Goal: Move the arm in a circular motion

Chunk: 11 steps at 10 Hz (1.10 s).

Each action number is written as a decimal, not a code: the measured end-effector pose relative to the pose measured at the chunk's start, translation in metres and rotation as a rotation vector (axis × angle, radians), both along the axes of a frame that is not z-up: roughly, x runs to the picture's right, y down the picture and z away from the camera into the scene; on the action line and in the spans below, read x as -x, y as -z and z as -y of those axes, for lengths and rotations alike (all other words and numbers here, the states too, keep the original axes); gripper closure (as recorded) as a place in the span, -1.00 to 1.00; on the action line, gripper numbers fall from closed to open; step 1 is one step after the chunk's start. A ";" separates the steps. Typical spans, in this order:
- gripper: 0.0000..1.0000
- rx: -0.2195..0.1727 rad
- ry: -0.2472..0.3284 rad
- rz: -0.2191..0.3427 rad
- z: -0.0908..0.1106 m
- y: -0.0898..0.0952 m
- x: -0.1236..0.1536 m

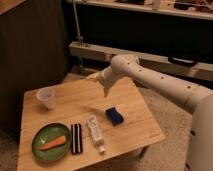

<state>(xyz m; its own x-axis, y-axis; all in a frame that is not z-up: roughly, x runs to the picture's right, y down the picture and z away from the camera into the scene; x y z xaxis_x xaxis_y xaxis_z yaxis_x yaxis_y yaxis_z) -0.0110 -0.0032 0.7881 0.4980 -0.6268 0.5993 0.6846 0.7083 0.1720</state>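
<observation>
A: Where's the arm?
B: White arm [160, 82] comes in from the right of the view. Elbow is bent over the back of the wooden worktop [135, 131], forearm angled down-left.
A: Tool?
B: Tool [105, 89] hangs over back-centre of worktop, tip pointing down, apart from all objs. Open or closed: can't tell.
A: Objs on worktop?
B: Clear cup [46, 97] upright, back-left. Green plate [47, 132] front-left w/ a carrot [54, 143] on it. Dark striped bar [76, 138] just beside plate on its right, then a white tube [95, 132] lying next to that.
A: Nearest obj to tool?
B: Blue sponge [115, 116], approx mid-worktop, just right of the tube's far end.
</observation>
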 end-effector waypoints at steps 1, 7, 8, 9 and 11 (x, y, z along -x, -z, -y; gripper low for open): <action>-0.60 0.001 -0.035 -0.011 -0.010 0.006 -0.021; -0.60 -0.050 -0.118 0.036 -0.101 0.101 -0.070; -0.60 -0.045 -0.101 0.050 -0.109 0.114 -0.060; -0.60 -0.036 -0.077 0.067 -0.114 0.126 -0.046; -0.60 -0.010 -0.037 0.101 -0.119 0.137 -0.004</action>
